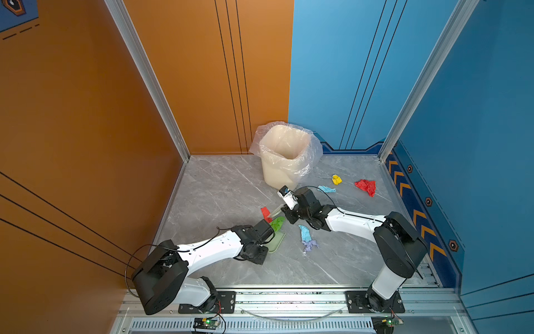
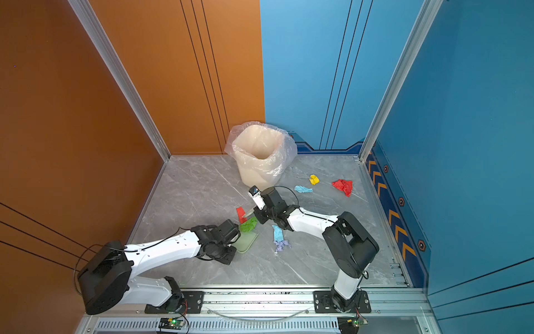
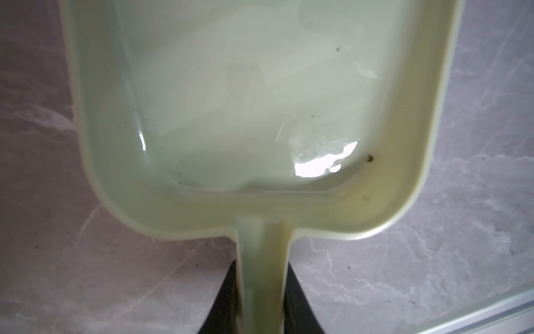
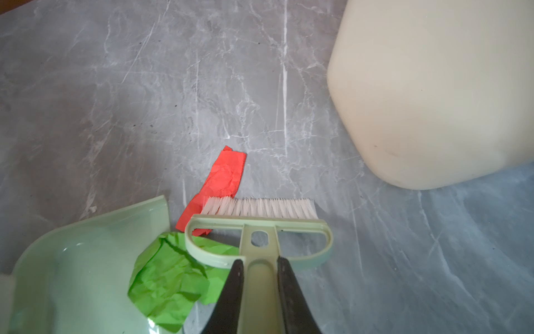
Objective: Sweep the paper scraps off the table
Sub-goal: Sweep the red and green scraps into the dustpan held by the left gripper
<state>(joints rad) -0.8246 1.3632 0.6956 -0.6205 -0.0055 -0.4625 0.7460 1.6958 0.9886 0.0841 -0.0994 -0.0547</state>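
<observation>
My left gripper (image 3: 262, 269) is shut on the handle of the pale green dustpan (image 3: 260, 101), which lies flat on the grey marble table (image 1: 219, 188). A green paper scrap (image 4: 170, 277) sits at the pan's open mouth (image 1: 278, 223). My right gripper (image 4: 258, 266) is shut on the green brush (image 4: 258, 225), whose white bristles touch a red strip (image 4: 225, 176) just beyond the green wad. Light blue (image 1: 304, 233) and lilac (image 1: 309, 245) scraps lie to the right of the pan. Farther back right are a light blue (image 1: 326, 189), a yellow (image 1: 336, 179) and a red (image 1: 366, 186) scrap.
A cream bin (image 1: 284, 156) with a clear liner stands at the back middle, close behind the right wrist. Orange and blue walls and aluminium rails (image 1: 289, 295) enclose the table.
</observation>
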